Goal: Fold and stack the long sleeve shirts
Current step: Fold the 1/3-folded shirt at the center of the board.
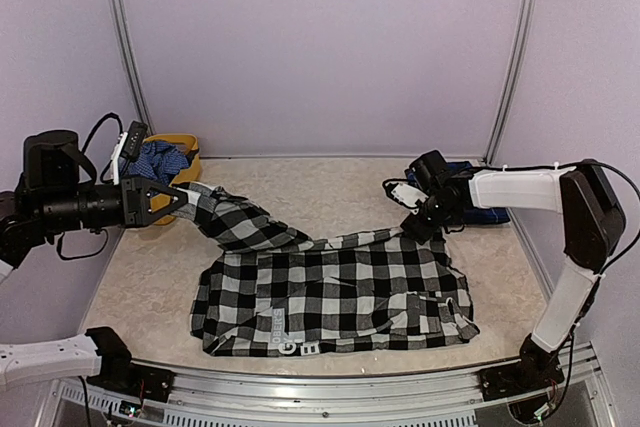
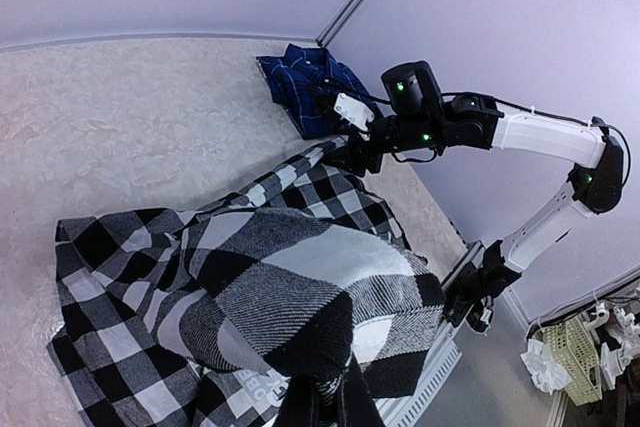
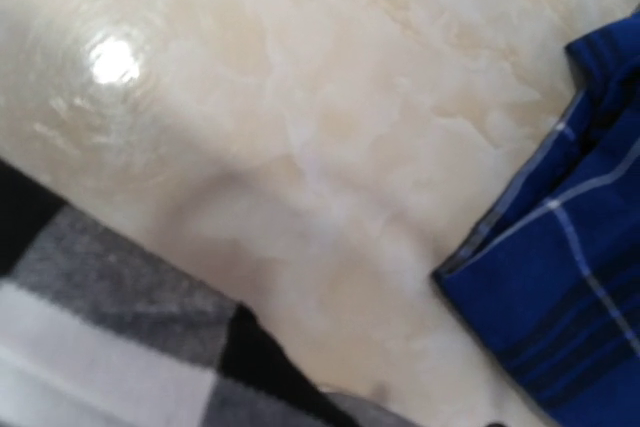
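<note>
Cloth: check shirt likely soft, limp, light.
Left fingers: clenched on its sleeve.
Right fingers: cannot tell; far hem lies just beneath, probably best pinched there.

Lilac walls, beige marbled tabletop

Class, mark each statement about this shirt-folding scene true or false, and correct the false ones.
1. The left pincer is shut on a sleeve of the check shirt. True.
2. The navy plaid shirt lies on top of the check shirt. False: it lies apart from it, in the far right corner.
3. The check shirt is folded into a neat square. False: its body lies spread out, with one sleeve drawn up towards the left.
4. A yellow container at the far left holds some blue cloth. True.
</note>
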You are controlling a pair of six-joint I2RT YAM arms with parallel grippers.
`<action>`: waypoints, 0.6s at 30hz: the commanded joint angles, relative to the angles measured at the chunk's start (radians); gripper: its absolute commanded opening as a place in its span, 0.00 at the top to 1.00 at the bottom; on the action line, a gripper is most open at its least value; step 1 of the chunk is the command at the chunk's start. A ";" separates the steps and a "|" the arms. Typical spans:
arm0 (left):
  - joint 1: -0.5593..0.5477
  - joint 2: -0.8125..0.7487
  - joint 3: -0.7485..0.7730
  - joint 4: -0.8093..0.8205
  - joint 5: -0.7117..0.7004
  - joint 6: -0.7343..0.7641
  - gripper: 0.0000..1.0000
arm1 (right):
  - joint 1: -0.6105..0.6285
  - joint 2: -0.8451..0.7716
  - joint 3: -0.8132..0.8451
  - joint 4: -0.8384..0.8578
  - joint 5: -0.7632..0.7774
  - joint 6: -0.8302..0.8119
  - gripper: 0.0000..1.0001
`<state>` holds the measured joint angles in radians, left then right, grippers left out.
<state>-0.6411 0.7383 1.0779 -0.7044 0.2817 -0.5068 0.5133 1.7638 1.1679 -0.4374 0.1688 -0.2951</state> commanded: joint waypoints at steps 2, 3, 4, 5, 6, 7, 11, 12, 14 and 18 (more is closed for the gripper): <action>0.002 0.003 0.021 -0.012 -0.011 0.024 1.00 | -0.012 -0.032 -0.002 0.019 0.013 -0.016 0.34; 0.003 0.003 0.020 -0.013 -0.014 0.024 1.00 | -0.012 -0.023 0.001 0.010 0.009 -0.016 0.34; 0.004 0.004 0.020 -0.013 -0.014 0.025 1.00 | -0.012 -0.015 0.003 0.002 0.009 -0.015 0.35; 0.005 0.004 0.020 -0.014 -0.014 0.025 1.00 | -0.012 -0.008 0.001 -0.002 0.008 -0.014 0.35; 0.006 0.004 0.022 -0.014 -0.014 0.025 1.00 | -0.012 -0.001 -0.001 -0.006 0.006 -0.015 0.36; 0.007 0.004 0.024 -0.014 -0.013 0.026 1.00 | -0.012 0.006 -0.002 -0.009 0.006 -0.015 0.36; 0.014 0.007 0.028 -0.016 -0.013 0.032 1.00 | -0.014 0.025 0.004 -0.018 -0.003 -0.015 0.41; 0.016 0.006 0.028 -0.017 -0.013 0.034 1.00 | -0.014 0.028 0.006 -0.021 -0.007 -0.014 0.44; 0.021 0.006 0.028 -0.020 -0.014 0.036 1.00 | -0.013 0.028 0.008 -0.026 -0.013 -0.014 0.50; 0.030 0.007 0.035 -0.021 -0.012 0.040 1.00 | -0.016 0.032 0.012 -0.034 -0.020 -0.007 0.62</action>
<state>-0.6231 0.7464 1.0782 -0.7204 0.2794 -0.4892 0.5117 1.7786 1.1679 -0.4480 0.1631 -0.3038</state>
